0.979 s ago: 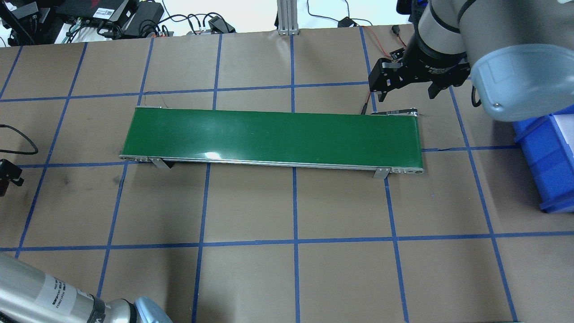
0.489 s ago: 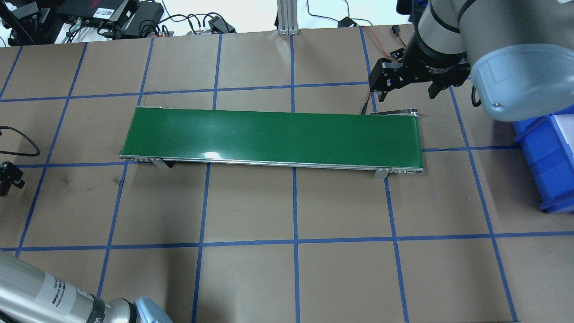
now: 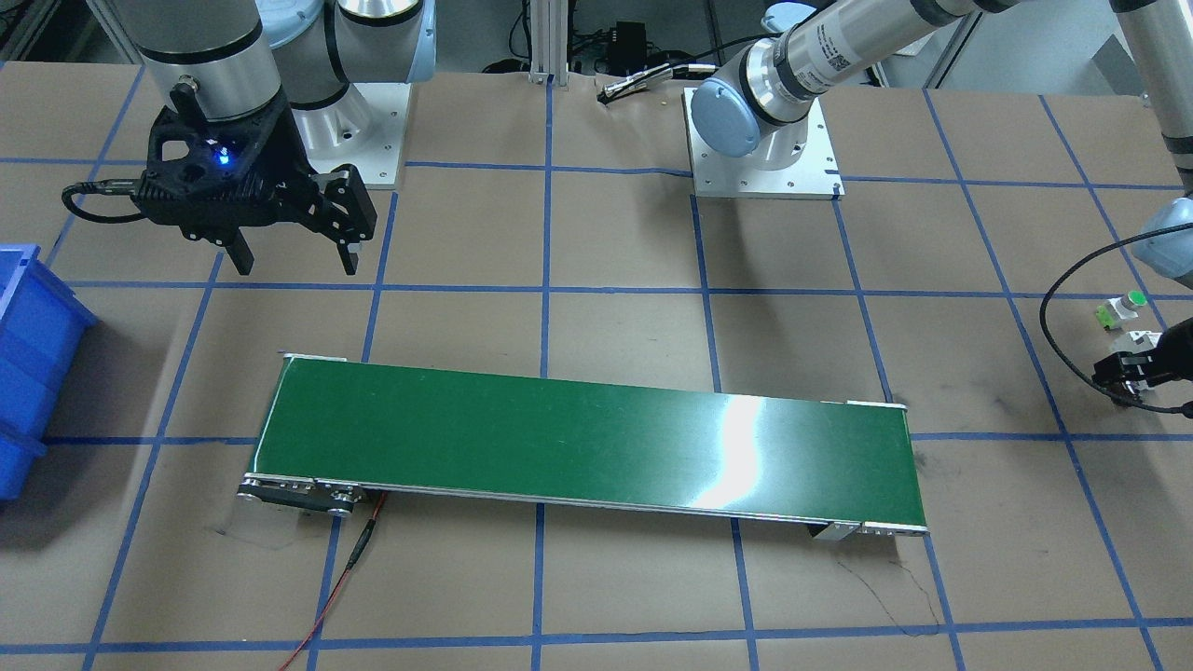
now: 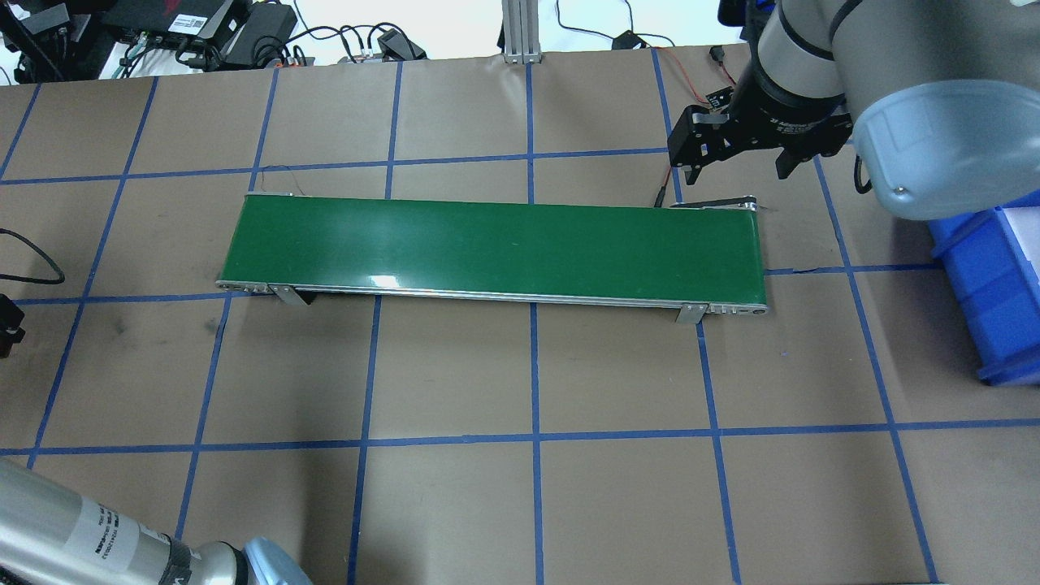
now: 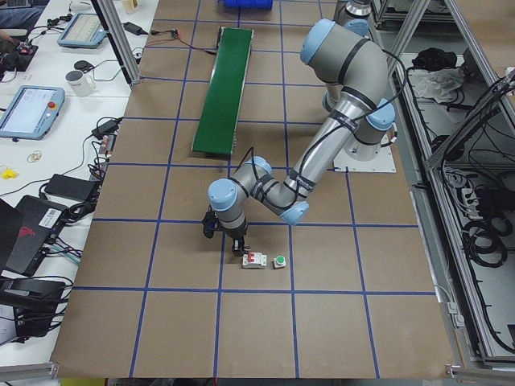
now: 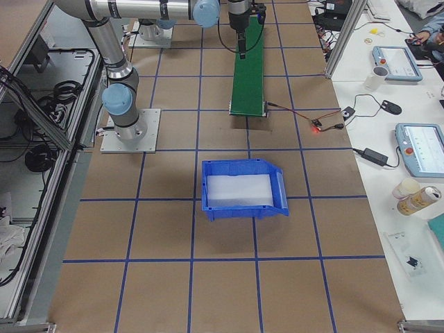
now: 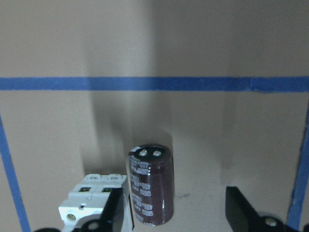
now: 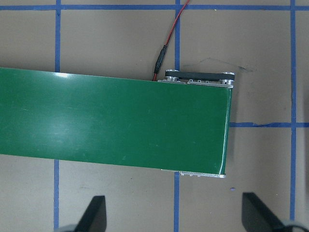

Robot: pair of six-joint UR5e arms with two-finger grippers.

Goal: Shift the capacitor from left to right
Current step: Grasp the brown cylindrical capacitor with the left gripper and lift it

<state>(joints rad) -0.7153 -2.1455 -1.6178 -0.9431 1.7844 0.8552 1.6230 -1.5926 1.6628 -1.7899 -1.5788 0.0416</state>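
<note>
The capacitor (image 7: 150, 186), a dark brown cylinder with a silvery top, lies on its side on the paper-covered table. It shows in the left wrist view only. My left gripper (image 7: 178, 215) is open, and the capacitor lies between its fingers, close to the left finger (image 7: 117, 212). The left gripper also shows at the right edge of the front-facing view (image 3: 1132, 370) and in the exterior left view (image 5: 233, 239). My right gripper (image 4: 738, 169) is open and empty above the right end of the green conveyor belt (image 4: 496, 248).
A white breaker (image 7: 91, 203) sits just left of the capacitor and also shows in the exterior left view (image 5: 255, 260). A green-capped push button (image 3: 1123, 308) lies close by. A blue bin (image 4: 991, 284) stands at the table's right end.
In the overhead view my left gripper has slid further toward the left edge, its cable with it. The right arm has not moved.
</note>
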